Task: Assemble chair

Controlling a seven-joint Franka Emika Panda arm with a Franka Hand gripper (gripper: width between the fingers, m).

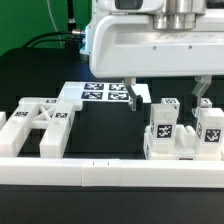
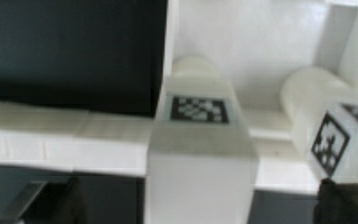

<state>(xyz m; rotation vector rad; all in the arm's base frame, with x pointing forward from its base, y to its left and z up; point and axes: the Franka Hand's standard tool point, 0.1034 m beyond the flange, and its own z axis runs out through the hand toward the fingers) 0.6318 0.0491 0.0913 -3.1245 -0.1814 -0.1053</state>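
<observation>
Two square white chair posts stand upright side by side at the exterior view's right, each with marker tags: one post (image 1: 163,125) and a second post (image 1: 210,128) beside it. My gripper (image 1: 168,96) hangs open just over the first post, one finger (image 1: 136,98) on each side of its top, not touching it. In the wrist view that post (image 2: 202,150) runs up between my dark fingertips (image 2: 51,200), gripper (image 2: 197,206), with the second post (image 2: 336,125) alongside. The X-braced panel (image 1: 40,125) lies flat at the exterior view's left.
A long low white border rail (image 1: 100,175) runs along the front, right against the posts and the panel, and crosses the wrist view behind the posts (image 2: 69,135). The marker board (image 1: 100,95) lies flat behind the panel. The tabletop is black.
</observation>
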